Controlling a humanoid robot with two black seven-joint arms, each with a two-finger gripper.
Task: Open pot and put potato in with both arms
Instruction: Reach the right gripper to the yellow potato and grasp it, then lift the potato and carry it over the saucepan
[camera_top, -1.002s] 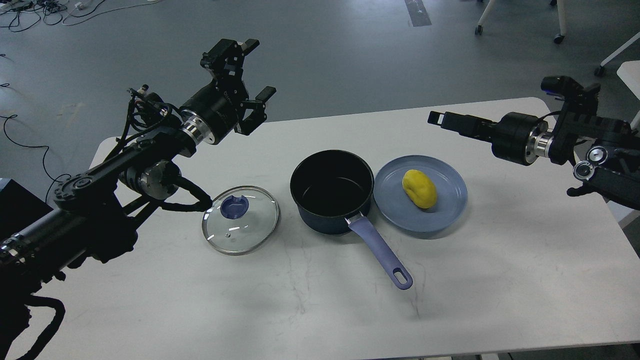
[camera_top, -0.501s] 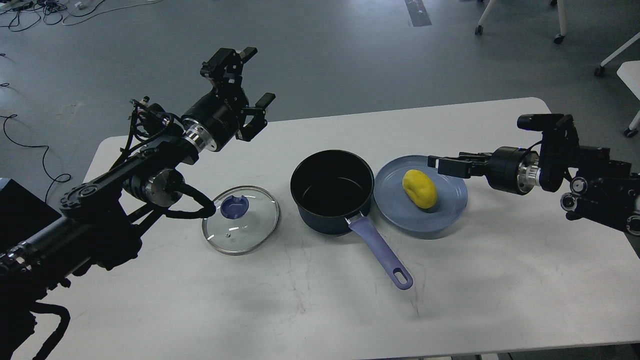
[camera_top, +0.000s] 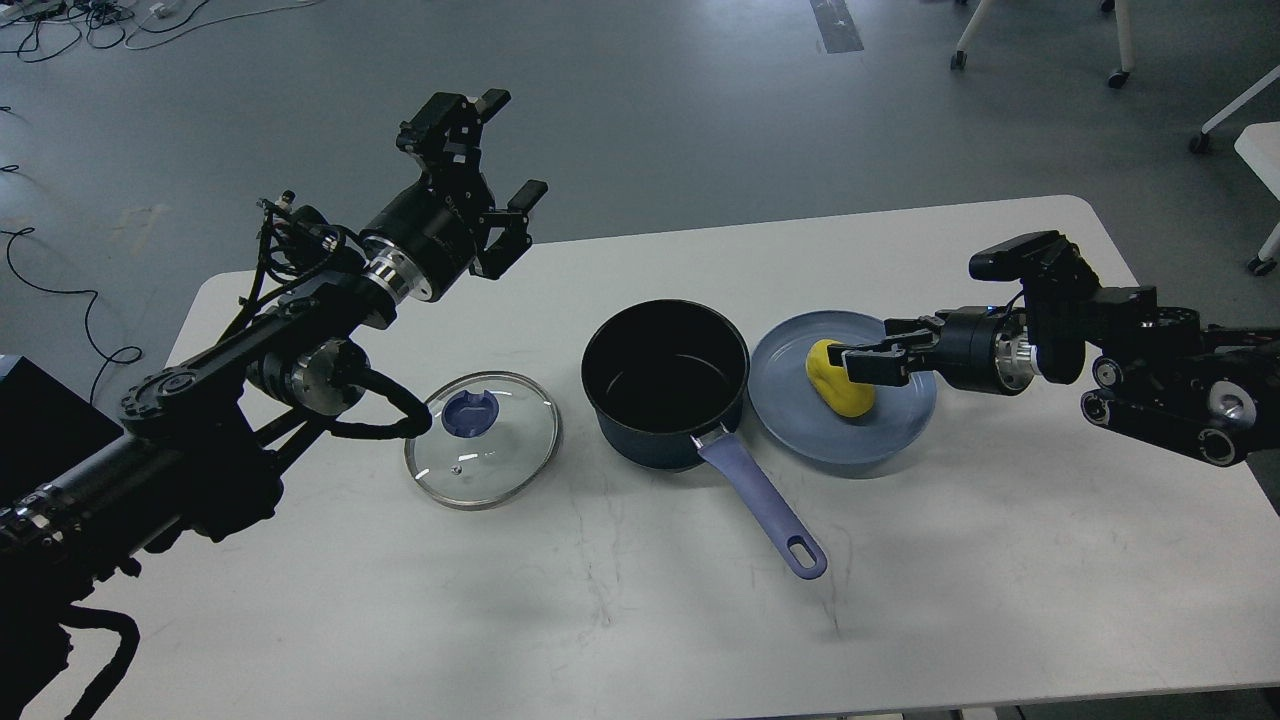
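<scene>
The dark blue pot (camera_top: 665, 385) stands open in the middle of the table, its purple handle (camera_top: 765, 510) pointing toward the front. Its glass lid (camera_top: 482, 440) with a blue knob lies flat on the table to the pot's left. The yellow potato (camera_top: 836, 378) lies on the blue plate (camera_top: 900, 425) to the pot's right. My right gripper (camera_top: 868, 350) is low over the plate, open, its fingers against the potato's right side. My left gripper (camera_top: 514, 143) is open and empty, raised high behind the lid.
The white table (camera_top: 640, 620) reaches its back edge just behind the pot. Grey floor lies beyond, with cables at the far left and chair legs at the far right.
My right arm has come down to the potato on the plate. My left arm has barely moved.
</scene>
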